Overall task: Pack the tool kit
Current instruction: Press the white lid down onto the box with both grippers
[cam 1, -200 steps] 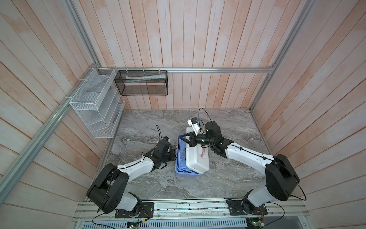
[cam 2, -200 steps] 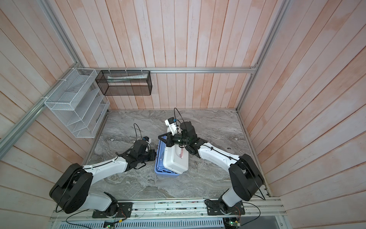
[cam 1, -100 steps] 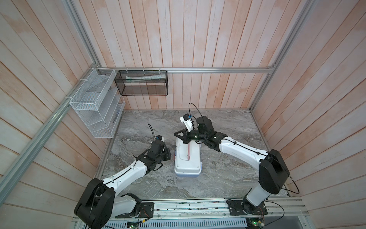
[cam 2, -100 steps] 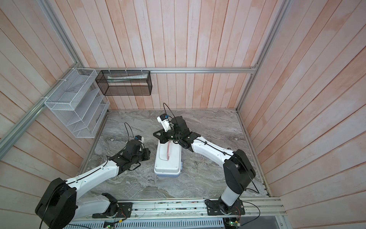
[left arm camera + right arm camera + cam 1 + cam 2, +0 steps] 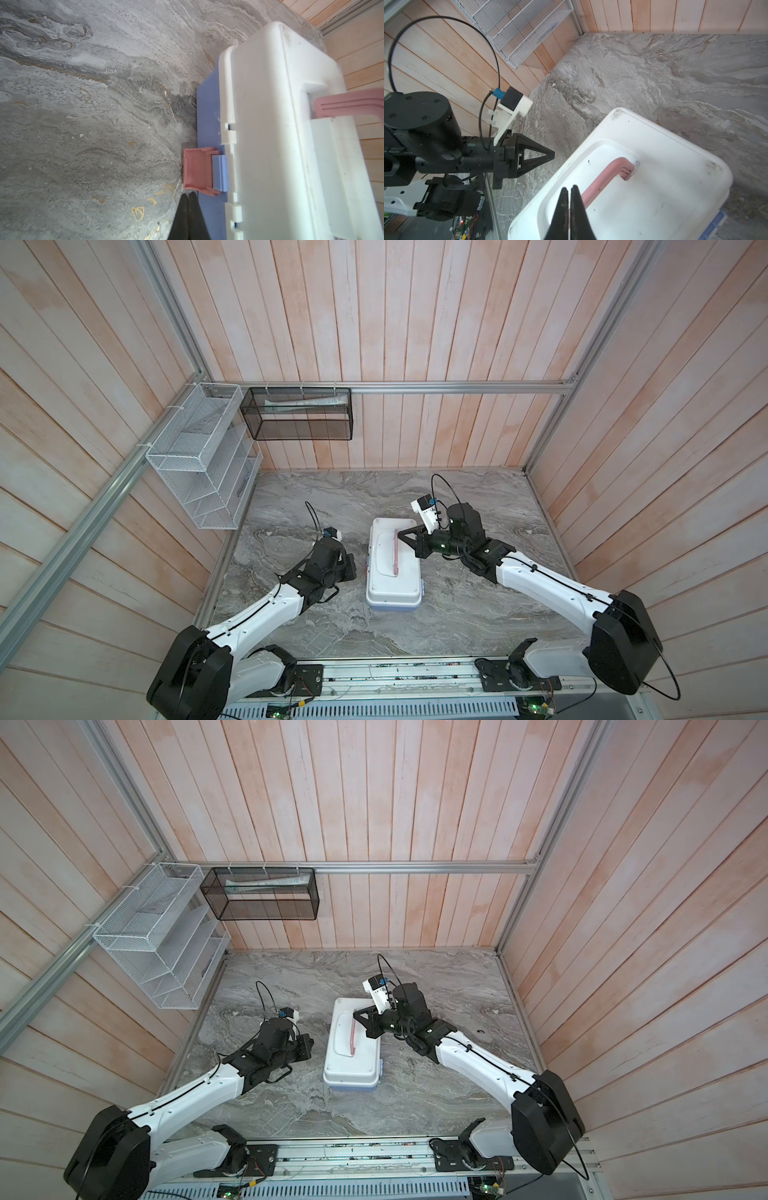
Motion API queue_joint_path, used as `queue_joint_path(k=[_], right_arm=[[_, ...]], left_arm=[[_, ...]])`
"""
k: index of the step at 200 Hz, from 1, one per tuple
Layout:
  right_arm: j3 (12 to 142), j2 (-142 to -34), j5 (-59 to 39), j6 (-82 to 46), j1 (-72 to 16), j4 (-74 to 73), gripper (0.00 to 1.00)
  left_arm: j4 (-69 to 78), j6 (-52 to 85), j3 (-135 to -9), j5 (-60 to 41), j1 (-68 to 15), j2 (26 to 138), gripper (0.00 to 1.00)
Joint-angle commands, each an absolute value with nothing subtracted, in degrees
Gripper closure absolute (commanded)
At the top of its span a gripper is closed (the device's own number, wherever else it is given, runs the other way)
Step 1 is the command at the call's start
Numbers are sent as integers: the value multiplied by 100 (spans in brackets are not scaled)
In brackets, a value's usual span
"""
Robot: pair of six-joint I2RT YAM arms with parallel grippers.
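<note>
The tool kit stands mid-table in both top views, its white lid down on the blue base. A pink handle stands up out of the lid's recess. The pink latch sticks out from the base's left side, low by the table. My left gripper is shut and empty, its tips just short of the latch, left of the box. My right gripper is shut and empty, over the lid beside the handle's far end.
A white wire mesh basket hangs on the left wall and a black mesh basket on the back wall, both above the table. Wooden walls close in the marble tabletop on three sides. The arms' base rail runs along the front.
One second ago the lid stood tilted open with the blue base showing; it now lies flat on the base. The left gripper has drawn back to the left of the box.
</note>
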State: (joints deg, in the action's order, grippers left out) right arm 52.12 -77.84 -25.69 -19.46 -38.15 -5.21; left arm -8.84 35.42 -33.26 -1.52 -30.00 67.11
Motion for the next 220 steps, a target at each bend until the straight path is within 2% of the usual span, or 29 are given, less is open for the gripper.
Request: queue_joint_path(k=[1,121,155,181,197,220], right_arm=[[5142,-8047,-2733,-1937,-3832,-865,100],[6309,-10248,-3748,-2065,-4052,-1514,100],[6773,-10638,-3384,-2097,-4052,-765,100],[6818,-10299,-3223,-1990,-4051,-549,100],[6706,-9839,-2770,-2134,-4006,-492,86],[6282,-9173,-2558,-2354,-3726,-580,77]], left_arm=[[-941,3577,-3329,-219,-2974,6511,98],[-1343,3618,-3094,-220,-2979,5414,97],[-997,3465,-3044,-715,-3044,5250,89],[-656,3454,-2976,-905,-3256,5410,82],[-349,3396,-2898,-982,-3463,5548,79],[102,3323,-2745,-1026,-3681,5722,75]])
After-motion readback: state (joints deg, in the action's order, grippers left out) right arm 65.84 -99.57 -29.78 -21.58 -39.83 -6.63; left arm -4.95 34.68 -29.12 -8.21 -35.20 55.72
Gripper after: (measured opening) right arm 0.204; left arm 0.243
